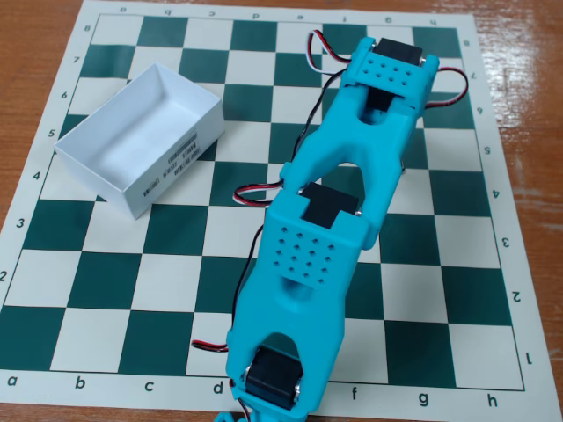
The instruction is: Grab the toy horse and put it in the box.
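1. The fixed view is looking down on a green-and-cream chessboard mat (106,290) that is lying on a brown wooden table (35,35). The board's printed letters and numbers are running along its edges.

2. The turquoise robot arm (339,202) is stretching across the right-centre of the board, folded into two long segments. The lower segment is running from the bottom edge near the d–e files up to mid-board; the upper segment is angling up and right toward the top corner.

3. Black servo motors are showing at the joints – one at the bottom (273,378), one mid-arm (330,207), one at the top (400,54). A red, white and black cable bundle (251,195) is looping out on the left side of the arm, with more loops at the top and at the lower left.

4. The box (141,139) is sitting on the upper left part of the board, well apart from the arm and turned diagonally to the squares. It is open at the top, white inside, and nothing is showing in it. A small printed label (174,167) is facing the camera on its long near wall.

5. The gripper is not appearing anywhere in this view – whether the pincer is wide, narrow or holding something, I cannot tell.

6. The toy horse is not showing on any visible square, nor in the box; where it is lying I cannot tell, since the arm is covering a good part of the board.
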